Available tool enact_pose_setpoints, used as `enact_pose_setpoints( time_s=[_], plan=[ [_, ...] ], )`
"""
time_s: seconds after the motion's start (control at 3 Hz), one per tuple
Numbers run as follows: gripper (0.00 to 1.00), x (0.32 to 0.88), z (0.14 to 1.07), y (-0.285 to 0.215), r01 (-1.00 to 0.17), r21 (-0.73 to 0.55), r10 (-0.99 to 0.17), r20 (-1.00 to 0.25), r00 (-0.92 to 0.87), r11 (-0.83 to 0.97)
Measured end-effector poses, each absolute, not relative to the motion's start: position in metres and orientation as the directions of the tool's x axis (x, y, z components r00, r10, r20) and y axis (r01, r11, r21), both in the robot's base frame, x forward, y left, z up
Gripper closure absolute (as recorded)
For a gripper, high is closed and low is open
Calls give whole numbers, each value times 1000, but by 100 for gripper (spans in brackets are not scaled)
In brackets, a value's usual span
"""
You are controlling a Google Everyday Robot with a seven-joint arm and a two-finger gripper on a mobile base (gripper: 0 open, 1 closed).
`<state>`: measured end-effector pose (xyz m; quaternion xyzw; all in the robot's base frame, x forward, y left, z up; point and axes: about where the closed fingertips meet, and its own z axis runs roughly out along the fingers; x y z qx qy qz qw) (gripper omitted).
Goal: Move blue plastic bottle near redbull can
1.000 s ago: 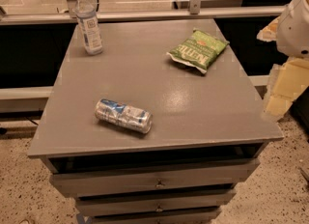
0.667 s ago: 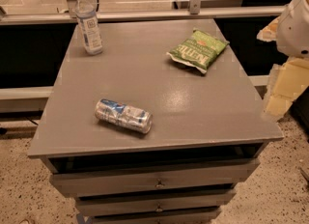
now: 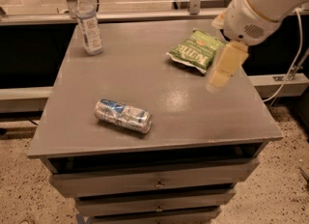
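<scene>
We see a grey drawer cabinet (image 3: 145,73) filling most of the view, flat top, drawer fronts (image 3: 157,183) stacked below, on a speckled floor (image 3: 24,184). The white robot arm (image 3: 263,6) comes in from the upper right, above the cabinet's right rear part. The green chip bag (image 3: 195,50) lies flat on the right rear of the top, partly under the arm. The gripper (image 3: 217,80) is pale cream and hangs off the arm, pointing down and to the left, just in front of the chip bag and over the right side of the top. It holds nothing that we can see, and it is wide open. The blue plastic bottle (image 3: 89,25) stands upright, white cap on, at the left rear corner. The redbull can (image 3: 123,115) lies on its side near the front left, well apart from the bottle and from the gripper.
</scene>
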<state>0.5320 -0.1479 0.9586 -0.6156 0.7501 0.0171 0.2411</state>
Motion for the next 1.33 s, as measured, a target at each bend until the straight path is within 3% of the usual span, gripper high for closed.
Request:
enact_pose_setpoints(
  time_s=[0.67,1.0,1.33],
  plan=[
    [0,638,970,-55,-894,-306,-798,-596,-88,327],
    [0,662,985,-19,-858,-238,-674,-722,-158,456],
    [0,662,985,-19,-858,-238,-674,-722,-157,456]
  ],
)
